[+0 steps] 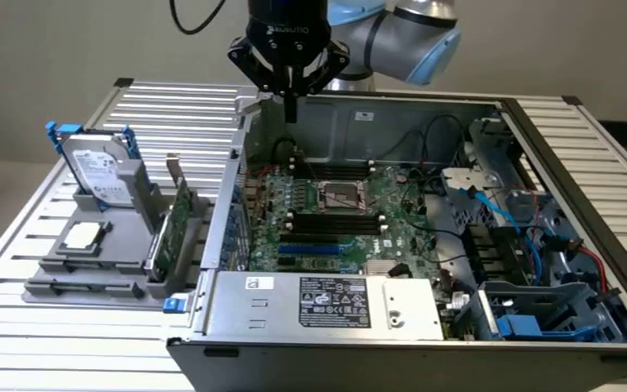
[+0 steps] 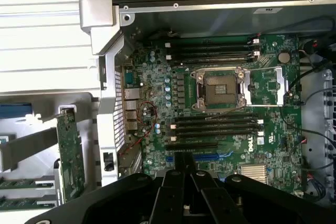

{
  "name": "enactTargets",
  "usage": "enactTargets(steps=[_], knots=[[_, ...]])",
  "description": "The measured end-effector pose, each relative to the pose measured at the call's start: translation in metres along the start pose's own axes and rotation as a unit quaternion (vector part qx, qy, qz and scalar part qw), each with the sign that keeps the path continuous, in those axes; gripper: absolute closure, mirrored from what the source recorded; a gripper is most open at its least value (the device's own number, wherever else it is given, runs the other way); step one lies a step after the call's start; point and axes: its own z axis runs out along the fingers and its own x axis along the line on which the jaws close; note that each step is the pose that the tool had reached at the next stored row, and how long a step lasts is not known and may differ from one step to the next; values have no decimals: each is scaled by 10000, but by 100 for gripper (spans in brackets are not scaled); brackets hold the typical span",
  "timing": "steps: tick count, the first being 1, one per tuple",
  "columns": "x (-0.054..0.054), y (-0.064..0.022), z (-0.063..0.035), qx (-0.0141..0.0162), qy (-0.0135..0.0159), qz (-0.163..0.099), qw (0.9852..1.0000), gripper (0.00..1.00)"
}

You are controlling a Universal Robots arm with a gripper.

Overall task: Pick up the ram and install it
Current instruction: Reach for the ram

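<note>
With claw (image 1: 290, 104) pinched shut and empty above case wall (image 1: 239, 155), risks clipping that rim swinging toward ram (image 2: 21, 183) at eight o'clock

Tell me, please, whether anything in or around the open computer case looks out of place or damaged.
Nothing stands out. The grey metal computer case lies flat on the slatted table, and the long black memory slots show no damage.
</note>
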Motion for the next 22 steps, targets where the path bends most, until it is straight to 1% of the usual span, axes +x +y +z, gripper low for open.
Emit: enactTargets(steps=[1, 2, 3, 4, 5, 8, 22], knots=[[30, -3, -2, -1, -30, -2, 10000, 89], [62, -7, -2, -5, -68, -4, 10000, 89], [96, -13, -2, -7, -91, -5, 10000, 89], [136, -23, -4, -8, -106, -6, 9999, 89], [181, -37, -5, -9, -114, -7, 9999, 89], [315, -88, -7, -9, -118, -6, 9999, 89], [936, -231, 40, -9, -117, -7, 9999, 89]])
